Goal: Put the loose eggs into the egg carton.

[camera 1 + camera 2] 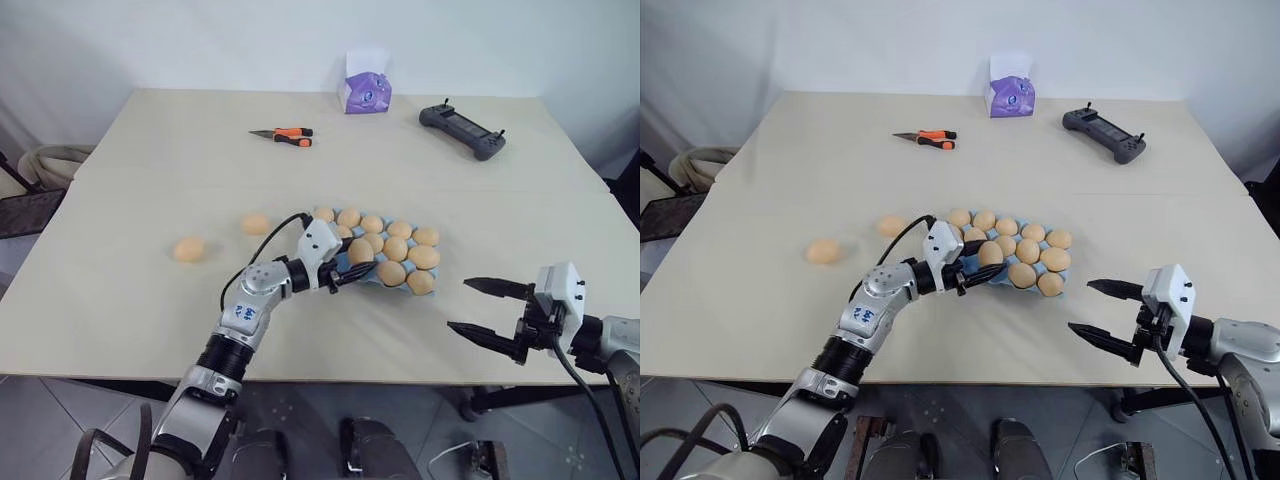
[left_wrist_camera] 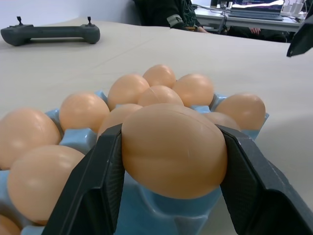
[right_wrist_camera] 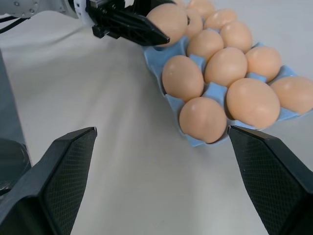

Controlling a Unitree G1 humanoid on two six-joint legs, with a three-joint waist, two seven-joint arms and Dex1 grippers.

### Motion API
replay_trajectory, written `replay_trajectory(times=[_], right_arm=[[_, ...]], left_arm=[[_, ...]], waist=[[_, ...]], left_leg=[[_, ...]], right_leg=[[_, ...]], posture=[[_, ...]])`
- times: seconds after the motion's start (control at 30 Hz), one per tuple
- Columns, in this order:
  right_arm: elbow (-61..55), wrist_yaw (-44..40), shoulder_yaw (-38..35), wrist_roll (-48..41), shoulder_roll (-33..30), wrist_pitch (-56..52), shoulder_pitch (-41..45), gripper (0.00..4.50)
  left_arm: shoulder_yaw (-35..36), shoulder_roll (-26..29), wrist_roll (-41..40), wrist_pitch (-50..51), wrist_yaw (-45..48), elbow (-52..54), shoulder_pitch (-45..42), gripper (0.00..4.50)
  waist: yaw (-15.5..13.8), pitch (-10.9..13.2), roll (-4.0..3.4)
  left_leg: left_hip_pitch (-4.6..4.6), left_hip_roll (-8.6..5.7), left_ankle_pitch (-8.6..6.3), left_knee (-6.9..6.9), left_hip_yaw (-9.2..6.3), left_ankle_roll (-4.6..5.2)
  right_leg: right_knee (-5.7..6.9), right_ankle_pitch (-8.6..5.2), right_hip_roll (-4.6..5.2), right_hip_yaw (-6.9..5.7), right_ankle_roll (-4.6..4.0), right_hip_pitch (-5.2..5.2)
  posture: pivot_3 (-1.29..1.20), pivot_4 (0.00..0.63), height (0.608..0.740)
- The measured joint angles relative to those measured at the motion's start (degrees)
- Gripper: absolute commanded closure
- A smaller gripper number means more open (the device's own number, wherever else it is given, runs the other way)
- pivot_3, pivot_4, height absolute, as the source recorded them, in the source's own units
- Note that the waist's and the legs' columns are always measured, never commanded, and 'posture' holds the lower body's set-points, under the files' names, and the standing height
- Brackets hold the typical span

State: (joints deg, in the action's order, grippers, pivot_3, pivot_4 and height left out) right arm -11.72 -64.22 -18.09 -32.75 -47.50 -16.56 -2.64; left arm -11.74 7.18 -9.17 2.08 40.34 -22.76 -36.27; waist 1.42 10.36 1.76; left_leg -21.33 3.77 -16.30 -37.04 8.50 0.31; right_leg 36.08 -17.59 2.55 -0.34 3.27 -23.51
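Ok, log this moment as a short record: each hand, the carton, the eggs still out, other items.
left hand: shut on an egg, at the carton's near-left edge
right hand: open, holding nothing, right of the carton
egg carton: light blue, nearly full
loose eggs: two on the table, left of the carton
other items: pliers, tissue box, controller
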Motion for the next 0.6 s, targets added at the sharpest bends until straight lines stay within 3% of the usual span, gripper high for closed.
replay_trajectory(times=[0.17,0.43,0.6], right_arm=[[-0.2,0.5,0.0,0.0,0.1,0.0,-0.1,0.0],[-0.2,0.7,0.1,0.0,0.2,0.0,0.6,0.0],[0.0,0.2,0.2,0.0,0.2,0.0,1.4,0.0]], left_arm=[[0.0,-0.6,0.4,-0.7,0.9,-0.6,-0.6,0.03],[0.6,1.0,-0.3,0.7,2.1,5.3,2.2,0.03],[3.2,7.0,-4.1,3.9,5.0,16.9,9.3,0.03]], waist=[[0.0,0.0,0.0],[0.1,0.0,-0.01],[0.2,0.0,-0.03]], left_leg=[[0.0,-0.01,-0.01,-0.01,0.0,0.01],[-0.01,0.02,0.0,0.01,0.01,0.0],[0.07,0.06,0.01,0.03,0.03,-0.07]], right_leg=[[0.0,0.0,0.0,0.01,0.0,0.0],[0.01,0.0,-0.01,0.02,0.0,-0.02],[0.11,-0.02,-0.02,0.04,-0.04,-0.01]], posture=[[0.0,0.15,0.74],[0.0,0.15,0.74],[0.0,0.15,0.74]])
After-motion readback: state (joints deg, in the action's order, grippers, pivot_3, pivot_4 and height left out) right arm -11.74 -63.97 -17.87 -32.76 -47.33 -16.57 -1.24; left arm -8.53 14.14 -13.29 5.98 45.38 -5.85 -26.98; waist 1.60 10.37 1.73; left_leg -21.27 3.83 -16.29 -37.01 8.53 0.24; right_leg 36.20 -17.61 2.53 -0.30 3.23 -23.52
